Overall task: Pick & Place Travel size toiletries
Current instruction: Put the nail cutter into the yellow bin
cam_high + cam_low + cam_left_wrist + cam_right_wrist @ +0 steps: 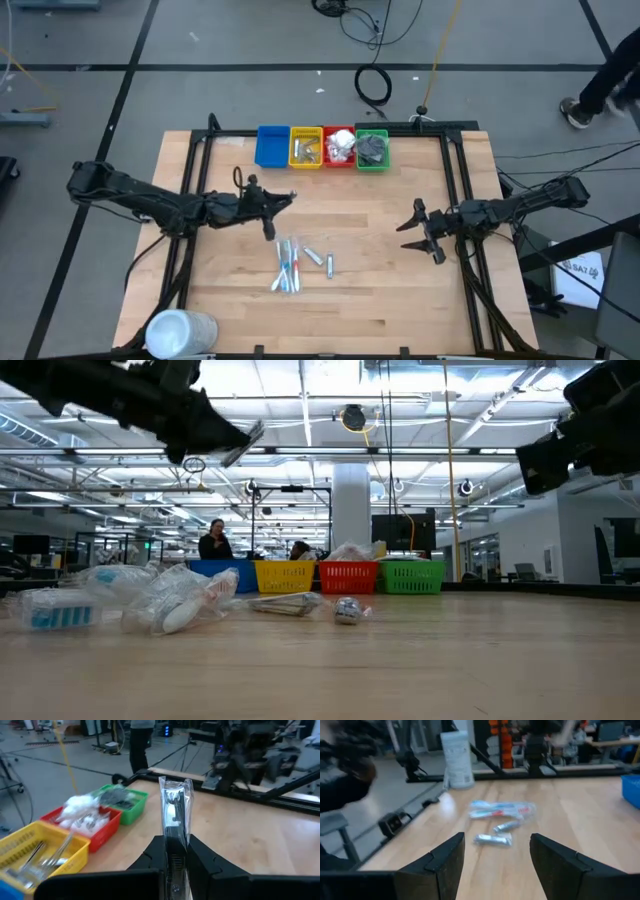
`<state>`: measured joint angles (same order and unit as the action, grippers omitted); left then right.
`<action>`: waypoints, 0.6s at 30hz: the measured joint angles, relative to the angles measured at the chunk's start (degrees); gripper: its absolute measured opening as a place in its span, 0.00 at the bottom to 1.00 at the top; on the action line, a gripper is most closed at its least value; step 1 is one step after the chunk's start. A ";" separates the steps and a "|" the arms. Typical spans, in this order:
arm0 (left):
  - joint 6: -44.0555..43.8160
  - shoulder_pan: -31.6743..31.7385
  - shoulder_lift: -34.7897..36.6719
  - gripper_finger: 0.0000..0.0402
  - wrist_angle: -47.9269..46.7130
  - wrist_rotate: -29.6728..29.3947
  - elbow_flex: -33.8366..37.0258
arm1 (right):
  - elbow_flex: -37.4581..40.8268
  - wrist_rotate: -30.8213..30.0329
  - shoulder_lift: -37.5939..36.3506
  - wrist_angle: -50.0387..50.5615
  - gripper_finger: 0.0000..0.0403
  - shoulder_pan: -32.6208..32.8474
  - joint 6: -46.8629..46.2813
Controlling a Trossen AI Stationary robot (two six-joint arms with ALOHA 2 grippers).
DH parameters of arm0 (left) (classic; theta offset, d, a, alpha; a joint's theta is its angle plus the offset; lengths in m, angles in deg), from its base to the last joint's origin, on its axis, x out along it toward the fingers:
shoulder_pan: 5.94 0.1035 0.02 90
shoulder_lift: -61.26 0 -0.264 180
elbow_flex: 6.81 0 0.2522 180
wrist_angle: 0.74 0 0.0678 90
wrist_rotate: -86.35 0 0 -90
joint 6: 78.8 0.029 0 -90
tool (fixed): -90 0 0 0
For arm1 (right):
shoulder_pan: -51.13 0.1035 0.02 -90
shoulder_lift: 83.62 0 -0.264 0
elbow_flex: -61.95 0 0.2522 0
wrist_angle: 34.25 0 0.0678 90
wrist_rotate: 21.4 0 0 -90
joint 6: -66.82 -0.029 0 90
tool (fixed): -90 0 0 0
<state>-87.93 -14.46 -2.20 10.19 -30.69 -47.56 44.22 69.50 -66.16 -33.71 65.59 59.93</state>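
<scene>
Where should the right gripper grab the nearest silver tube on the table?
Grip the silver tube across its narrow middle, from straight above. It lies flat, apart from the other tube and sticks. Right gripper is open.

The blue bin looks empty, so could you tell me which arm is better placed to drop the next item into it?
Probably the left: its end effector already grips a clear-wrapped stick and hovers near the blue bin. The right end effector is open, empty and farther away.
</scene>
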 joint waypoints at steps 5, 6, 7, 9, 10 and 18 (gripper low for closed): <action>-0.26 2.42 1.07 0.07 4.29 0.75 3.94 | 0.60 0.72 -1.88 0.62 0.53 -0.23 0.36; -0.34 3.08 1.07 0.07 5.09 1.27 4.19 | 0.60 0.63 -2.51 1.09 0.53 -0.37 0.53; -0.43 3.75 1.07 0.07 5.37 1.52 4.52 | 0.60 0.54 -3.13 1.74 0.53 -0.64 0.56; -0.53 5.26 1.02 0.07 5.42 2.21 4.79 | 0.64 0.44 -4.46 3.00 0.53 -1.49 0.68; -0.69 6.05 1.02 0.07 5.51 2.79 4.79 | 0.66 0.48 -5.35 4.33 0.53 -1.98 0.71; -2.05 10.26 1.04 0.07 6.36 7.48 4.74 | 0.75 0.36 -12.71 11.68 0.49 -5.14 0.74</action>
<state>-89.98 -4.20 -1.15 16.54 -23.21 -42.81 44.97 69.86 -78.86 -22.03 60.44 60.67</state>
